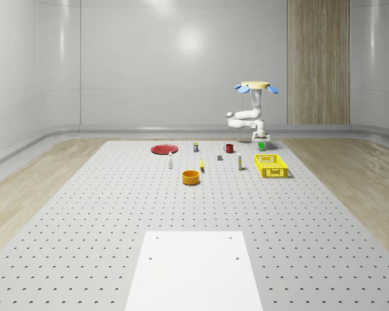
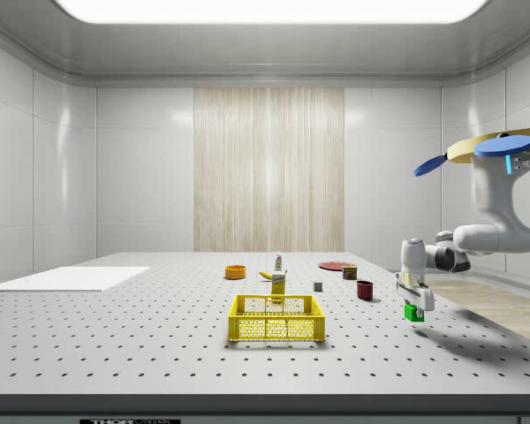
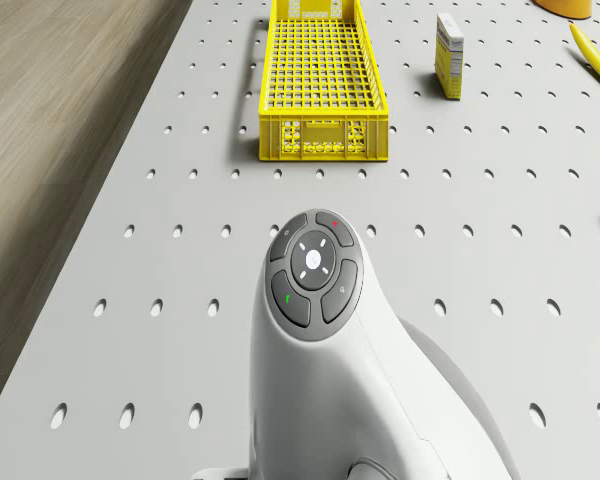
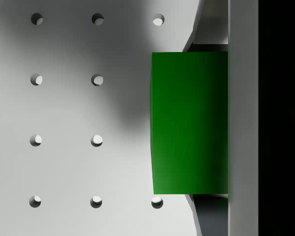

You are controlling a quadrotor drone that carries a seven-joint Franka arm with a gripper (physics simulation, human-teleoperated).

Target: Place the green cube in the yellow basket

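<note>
Overhead, right of centre in the whole-scene view, the drone [image 1: 255, 85] hovers beyond the yellow basket [image 1: 271, 166], its gripper [image 1: 262, 139] grasping the green cube [image 1: 261, 146] above the desk [image 1: 117, 214]. Sideways, the side view's lower right shows the cube lifted off the desk, well apart from the basket near centre. Close up, the wrist view has the cube held between both fingers [image 4: 243, 118].

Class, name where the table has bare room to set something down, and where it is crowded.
Bare: the stretch between the orange bowl and the white sheet; also beside the yellow basket toward the wood floor. Crowded: around the red plate and mug.
</note>
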